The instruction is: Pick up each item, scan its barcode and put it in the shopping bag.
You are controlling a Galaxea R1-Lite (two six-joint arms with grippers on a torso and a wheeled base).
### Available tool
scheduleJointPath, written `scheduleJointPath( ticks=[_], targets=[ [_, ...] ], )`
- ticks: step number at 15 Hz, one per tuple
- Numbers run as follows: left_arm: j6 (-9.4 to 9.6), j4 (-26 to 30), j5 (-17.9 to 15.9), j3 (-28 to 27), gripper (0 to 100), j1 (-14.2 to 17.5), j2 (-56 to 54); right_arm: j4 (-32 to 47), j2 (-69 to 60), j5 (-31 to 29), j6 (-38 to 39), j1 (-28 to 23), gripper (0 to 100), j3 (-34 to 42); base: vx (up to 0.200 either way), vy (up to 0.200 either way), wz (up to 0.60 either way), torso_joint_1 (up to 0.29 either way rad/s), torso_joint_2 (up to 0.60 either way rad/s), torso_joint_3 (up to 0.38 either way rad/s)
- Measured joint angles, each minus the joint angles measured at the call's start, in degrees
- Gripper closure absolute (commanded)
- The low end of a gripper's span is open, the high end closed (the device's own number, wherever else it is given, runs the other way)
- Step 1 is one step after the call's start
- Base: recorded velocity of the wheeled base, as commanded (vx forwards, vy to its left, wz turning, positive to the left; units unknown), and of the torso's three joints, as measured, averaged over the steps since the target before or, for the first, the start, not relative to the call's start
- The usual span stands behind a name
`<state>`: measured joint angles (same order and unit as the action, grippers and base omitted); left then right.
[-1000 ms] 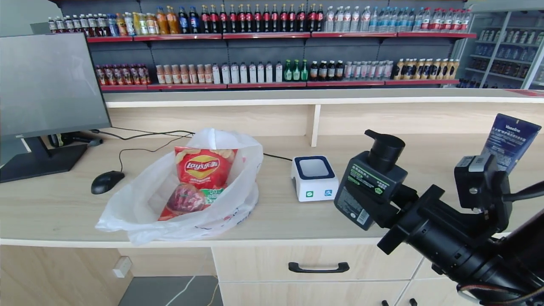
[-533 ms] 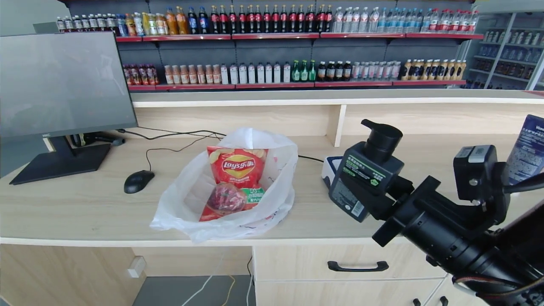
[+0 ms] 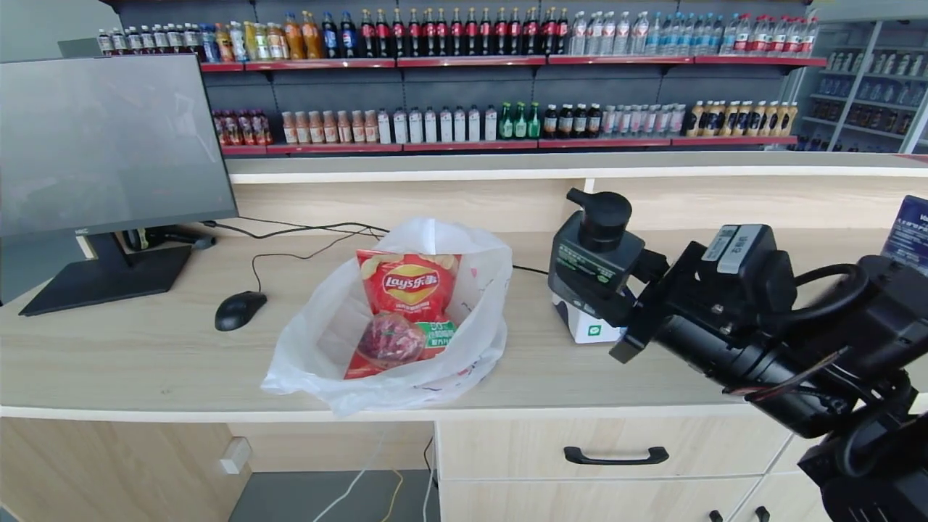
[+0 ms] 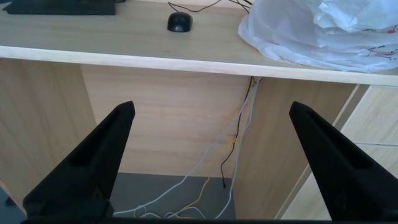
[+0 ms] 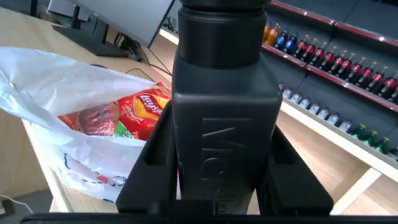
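The robot's right pincer [image 3: 627, 301] is clamped around a dark pump bottle [image 3: 594, 261], holding it upright directly over the white barcode scanner [image 3: 583, 328] on the wooden counter [image 3: 145, 355] of a shop. Seen from the head camera, the bottle hides most of the scanner, and whether the two touch cannot be told. To the left of the scanner, a white plastic shopping bag [image 3: 319, 348] lies open on the counter with a red bag of chips [image 3: 409, 283] inside it. A black mouse [image 3: 240, 310] and a monitor [image 3: 109, 145] stand farther left, and a blue tube [image 3: 910, 235] shows at the right edge. The left pincer [image 4: 210, 109], spread wide and holding nothing, hangs just in front of the counter's front edge, facing the cabinet panel where cables [image 4: 239, 134] dangle.
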<state>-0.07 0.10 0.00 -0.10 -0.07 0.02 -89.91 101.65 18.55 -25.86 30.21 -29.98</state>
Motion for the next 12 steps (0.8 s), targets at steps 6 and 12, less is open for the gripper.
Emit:
scheduleJointPath(
  ticks=[6, 12],
  targets=[
    [-0.13, 0.0, 0.0, 0.0, 0, 0.2, 0.0, 0.0, 8.0, 4.8, -21.3, -5.8, 100, -8.3, 0.0, 0.0, 0.0, 0.0, 0.0, 0.0],
    [-0.09, -0.1, 0.0, 0.0, 0, 0.1, 0.0, -0.1, 13.1, 13.5, -35.1, -12.2, 100, -10.0, 0.0, 0.0, 0.0, 0.0, 0.0, 0.0]
  ],
)
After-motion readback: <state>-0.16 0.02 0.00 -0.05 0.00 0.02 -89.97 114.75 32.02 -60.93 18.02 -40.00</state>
